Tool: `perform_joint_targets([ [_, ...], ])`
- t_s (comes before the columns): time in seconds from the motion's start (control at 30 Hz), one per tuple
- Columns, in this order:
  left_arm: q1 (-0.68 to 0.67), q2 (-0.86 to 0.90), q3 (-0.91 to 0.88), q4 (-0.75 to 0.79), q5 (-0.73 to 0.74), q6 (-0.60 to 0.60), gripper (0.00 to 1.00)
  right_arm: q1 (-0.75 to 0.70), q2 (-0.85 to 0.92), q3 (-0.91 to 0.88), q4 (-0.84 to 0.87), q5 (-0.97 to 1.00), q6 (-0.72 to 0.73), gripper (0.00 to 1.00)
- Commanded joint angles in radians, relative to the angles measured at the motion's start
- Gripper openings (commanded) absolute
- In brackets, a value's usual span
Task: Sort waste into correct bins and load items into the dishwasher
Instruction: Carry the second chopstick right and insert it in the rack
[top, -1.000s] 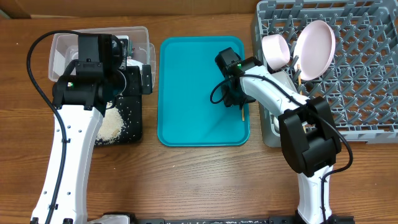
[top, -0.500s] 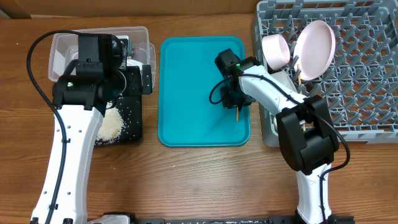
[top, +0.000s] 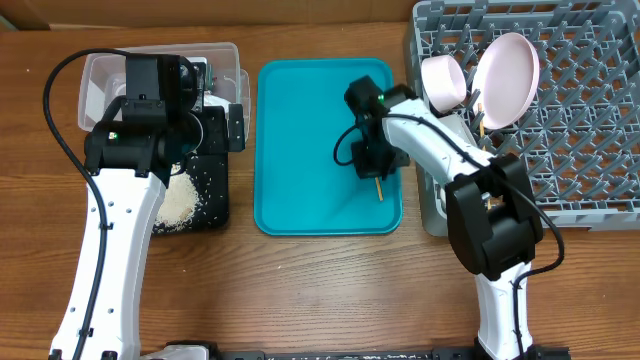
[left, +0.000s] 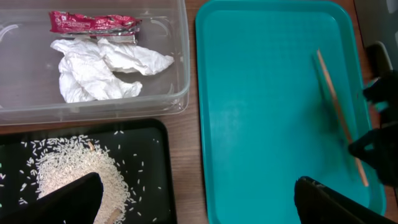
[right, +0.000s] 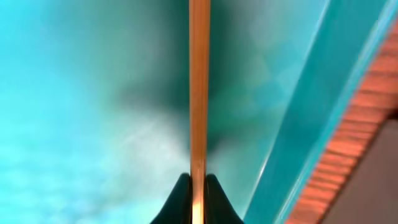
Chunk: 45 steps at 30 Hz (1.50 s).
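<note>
Wooden chopstick smooth; teal tray glossy plastic; tub clear plastic.

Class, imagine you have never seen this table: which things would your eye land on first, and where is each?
The bright teal tray in the middle stands out, with the right end effector shut on a thin wooden chopstick near its right edge. At upper right, a large pinkish plate and a small pinkish bowl stand on edge in the grey rack. At left, a heap of white rice lies on the black tray.
</note>
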Motion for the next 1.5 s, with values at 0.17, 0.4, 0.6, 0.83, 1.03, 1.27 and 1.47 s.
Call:
perform_joint_targets([
  [0.17, 0.002, -0.006, 0.021, 0.002, 0.004, -0.014, 1.00, -0.038, -0.358, 0.280, -0.216, 0.114, 0.030, 0.04],
  [0.4, 0.002, -0.006, 0.021, 0.002, 0.004, -0.014, 1.00, -0.179, -0.509, 0.275, -0.457, 0.285, 0.029, 0.04],
  [0.6, 0.002, -0.006, 0.021, 0.002, 0.004, -0.014, 1.00, -0.308, -0.498, 0.177, -0.490, 0.290, -0.013, 0.04],
  [0.83, 0.002, -0.006, 0.021, 0.002, 0.004, -0.014, 1.00, -0.364, -0.498, -0.013, -0.378, 0.291, -0.220, 0.04],
  [1.03, 0.002, -0.006, 0.021, 0.002, 0.004, -0.014, 1.00, -0.402, -0.498, -0.180, -0.243, 0.296, -0.246, 0.04],
  [1.27, 0.002, -0.006, 0.021, 0.002, 0.004, -0.014, 1.00, -0.465, -0.498, -0.273, -0.191, 0.298, -0.245, 0.11],
  [1.47, 0.002, -0.006, 0.021, 0.002, 0.004, -0.014, 1.00, -0.485, -0.498, -0.274, -0.170, 0.298, -0.245, 0.42],
])
